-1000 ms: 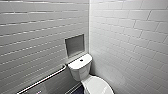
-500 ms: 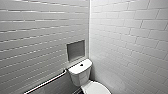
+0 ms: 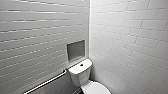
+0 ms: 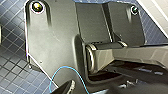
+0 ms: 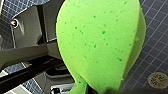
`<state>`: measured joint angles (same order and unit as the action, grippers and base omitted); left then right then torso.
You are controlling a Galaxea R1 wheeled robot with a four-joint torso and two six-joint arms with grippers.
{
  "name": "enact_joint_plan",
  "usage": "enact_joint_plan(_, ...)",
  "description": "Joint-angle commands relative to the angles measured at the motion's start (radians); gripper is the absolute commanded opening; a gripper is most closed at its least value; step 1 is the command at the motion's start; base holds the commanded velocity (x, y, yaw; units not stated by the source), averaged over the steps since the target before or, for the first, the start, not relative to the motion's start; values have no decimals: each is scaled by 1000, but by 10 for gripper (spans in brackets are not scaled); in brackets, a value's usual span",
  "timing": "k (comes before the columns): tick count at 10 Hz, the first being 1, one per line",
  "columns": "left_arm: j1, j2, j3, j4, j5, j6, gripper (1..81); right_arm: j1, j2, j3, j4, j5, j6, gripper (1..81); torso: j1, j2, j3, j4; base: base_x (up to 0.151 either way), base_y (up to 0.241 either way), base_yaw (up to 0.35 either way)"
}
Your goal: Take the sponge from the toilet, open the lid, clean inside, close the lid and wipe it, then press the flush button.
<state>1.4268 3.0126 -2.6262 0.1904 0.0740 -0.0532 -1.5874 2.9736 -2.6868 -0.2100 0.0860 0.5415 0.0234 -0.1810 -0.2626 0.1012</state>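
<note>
Right pincer (image 5: 100, 88) closed on the sponge (image 5: 100, 42), clamped at its narrow end. The broad lobe stands out beyond the pincer, clear of the tiled floor (image 5: 155, 37) behind it. A drain (image 5: 157, 80) sits on that floor, past the sponge and well apart from it.

Toilet (image 3: 81, 75) stands in the room corner ahead of the robot. Lid (image 3: 97, 89) is down over the bowl; button (image 3: 81, 65) sits mid tank top. Gap between pincer and toilet: cannot tell.

Step, as judged: carrying the sponge to the toilet, lid not yet opened.

Notes for doing it well:
- Foam is soft, so the clamp must stay firm or the sponge may twist or slip out.
- Hold the lobe off floor and walls until it reaches the bowl.
- Approach square to the bowl; the rail (image 3: 47, 82) on the tank-side wall crowds that side.

Counts: sponge 1, toilet 1, lid 1, button 1, rail 1, wall niche (image 3: 75, 50) 1, drain 1.
</note>
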Motion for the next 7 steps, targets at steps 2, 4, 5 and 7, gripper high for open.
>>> enact_joint_plan(2, -47, -4, 3, -3, 55, 4, 811, 30, 54, -85, 302, -41, -450, 10, 0, 0, 0, 0, 0, 0, 0)
enact_joint_plan(4, -47, -3, 3, -3, 52, 3, 811, 57, 34, -74, 256, -70, -476, 10, 0, 0, 0, 0, 0, 0, 0)
enact_joint_plan(5, -47, -4, 3, -3, 46, 4, 811, 75, 24, -59, 258, -84, -472, 10, 0, 0, 0, 0, 0, 0, 0)
enact_joint_plan(7, -47, -1, 3, -8, 46, 1, 811, 86, 32, -60, 238, -137, -486, 10, 0, 0, 0, 0, 0, 0, 0)
